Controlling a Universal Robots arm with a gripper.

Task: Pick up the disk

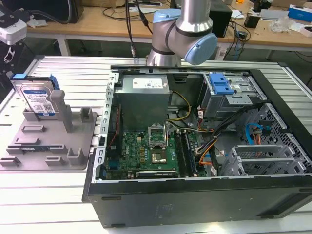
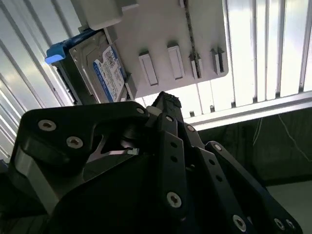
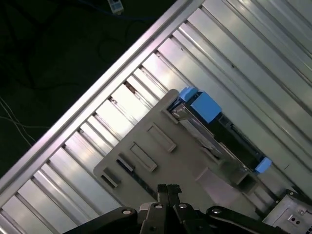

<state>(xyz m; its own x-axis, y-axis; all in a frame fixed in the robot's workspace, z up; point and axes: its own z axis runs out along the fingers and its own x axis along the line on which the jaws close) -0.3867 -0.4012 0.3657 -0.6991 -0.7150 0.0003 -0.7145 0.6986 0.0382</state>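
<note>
The exterior view takes in the whole bench: one robot arm [image 1: 185,29] rising at the upper middle, one open computer case [image 1: 195,204] filling the centre and the exterior view's right, and one grey slotted tray [image 1: 48,146] on the slatted metal table [image 1: 58,195] at the exterior view's left. Inside the case lie one green motherboard [image 1: 146,151], one grey power supply [image 1: 144,97] and one blue-handled drive cage [image 1: 222,87]. The single disk [image 1: 38,100] stands on edge in the tray's far slot, toward the upper left of that frame, label facing the camera. In both wrist views the gripper [image 2: 165,100] [image 3: 168,187] appears in black, its fingertips closed together on nothing, hanging above the tray and apart from the disk. The second wrist view shows the disk's [image 2: 105,68] blue-and-white label, while the first wrist view looks down on its thin upper edge with the blue rails [image 3: 204,107].
</note>
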